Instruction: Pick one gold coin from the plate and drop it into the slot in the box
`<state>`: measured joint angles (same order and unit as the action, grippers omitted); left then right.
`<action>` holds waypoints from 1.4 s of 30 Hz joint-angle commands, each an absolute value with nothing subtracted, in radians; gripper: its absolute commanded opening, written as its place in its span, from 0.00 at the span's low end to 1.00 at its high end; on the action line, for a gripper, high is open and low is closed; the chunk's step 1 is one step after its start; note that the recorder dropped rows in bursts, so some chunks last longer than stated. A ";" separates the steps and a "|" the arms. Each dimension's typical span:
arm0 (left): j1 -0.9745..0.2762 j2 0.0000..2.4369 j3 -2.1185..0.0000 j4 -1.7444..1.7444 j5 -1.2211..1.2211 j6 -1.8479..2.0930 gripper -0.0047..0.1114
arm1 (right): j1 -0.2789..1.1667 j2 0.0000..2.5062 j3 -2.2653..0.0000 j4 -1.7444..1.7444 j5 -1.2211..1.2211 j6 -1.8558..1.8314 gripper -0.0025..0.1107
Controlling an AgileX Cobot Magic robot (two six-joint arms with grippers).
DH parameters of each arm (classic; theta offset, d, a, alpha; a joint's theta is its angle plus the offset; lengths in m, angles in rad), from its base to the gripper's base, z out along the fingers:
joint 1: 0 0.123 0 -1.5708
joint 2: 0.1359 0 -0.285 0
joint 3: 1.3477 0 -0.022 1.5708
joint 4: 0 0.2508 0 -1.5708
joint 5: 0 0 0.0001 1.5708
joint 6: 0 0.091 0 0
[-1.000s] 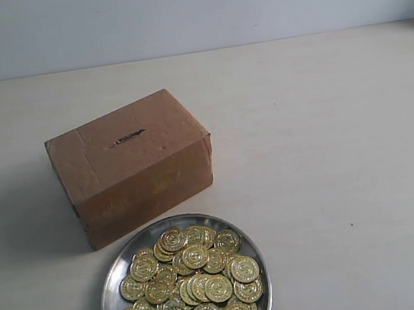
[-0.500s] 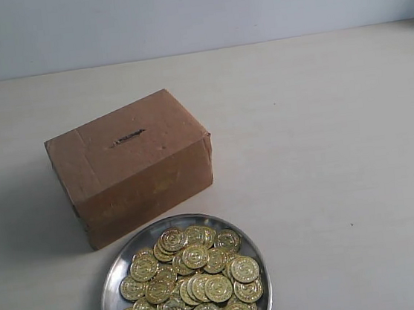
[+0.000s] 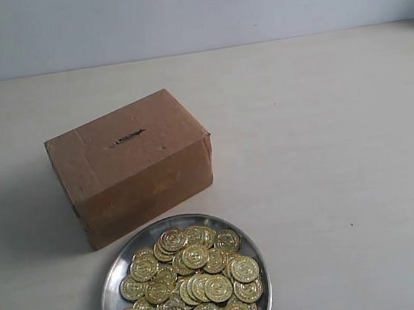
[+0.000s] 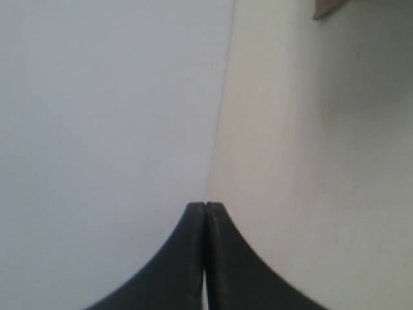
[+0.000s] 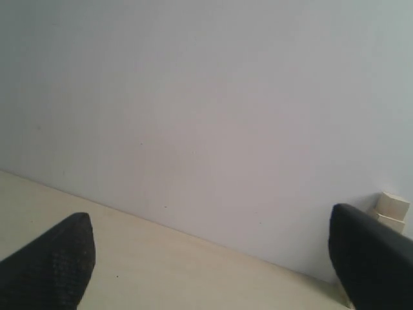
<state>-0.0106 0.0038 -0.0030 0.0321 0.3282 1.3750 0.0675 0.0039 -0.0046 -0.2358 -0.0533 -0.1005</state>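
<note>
A brown cardboard box (image 3: 133, 163) stands on the pale table, with a short dark slot (image 3: 128, 138) in its top face. Just in front of it sits a round silver plate (image 3: 117, 270) heaped with several gold coins (image 3: 195, 280). Neither arm shows in the exterior view. In the left wrist view my left gripper (image 4: 205, 205) is shut, its black fingertips pressed together with nothing between them, and a corner of the box (image 4: 328, 8) shows at the frame's edge. In the right wrist view my right gripper (image 5: 213, 223) stands wide open and empty, facing the wall.
A grey-white wall (image 3: 191, 11) runs along the far edge of the table (image 3: 326, 149). A small cream-coloured block (image 5: 392, 210) stands by the wall beside the right fingertip (image 5: 368, 258).
</note>
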 commanded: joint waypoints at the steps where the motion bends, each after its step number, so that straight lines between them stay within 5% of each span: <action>1: -0.011 0.000 0.000 0.031 0.306 0.830 0.04 | 0.062 0.000 0.000 -0.235 -0.048 -0.101 0.84; 7: -0.011 0.000 0.000 -0.091 0.323 0.276 0.04 | 0.062 0.000 0.000 -0.235 -0.046 -0.101 0.84; 29: -0.011 0.000 0.000 -0.089 0.323 0.266 0.04 | 0.062 0.000 0.000 -0.239 0.185 -0.117 0.83; 31: -0.011 0.000 0.000 -0.089 0.323 0.266 0.04 | 0.062 0.000 0.000 -0.239 0.265 -0.149 0.71; 34: -0.011 0.000 0.000 -0.089 0.323 0.266 0.04 | 0.062 0.000 0.000 -0.239 0.282 -0.149 0.22; 36: -0.011 0.000 0.000 -0.089 0.323 0.266 0.04 | 0.062 0.000 0.000 -0.235 0.282 -0.130 0.02; 42: -0.011 0.000 0.000 -0.089 0.323 0.266 0.04 | 0.062 0.000 0.000 -0.235 0.282 0.037 0.02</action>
<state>-0.0106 0.0038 -0.0030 -0.0753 0.3236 0.2743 0.0675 0.0039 -0.0046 -0.2341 0.2832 -0.0413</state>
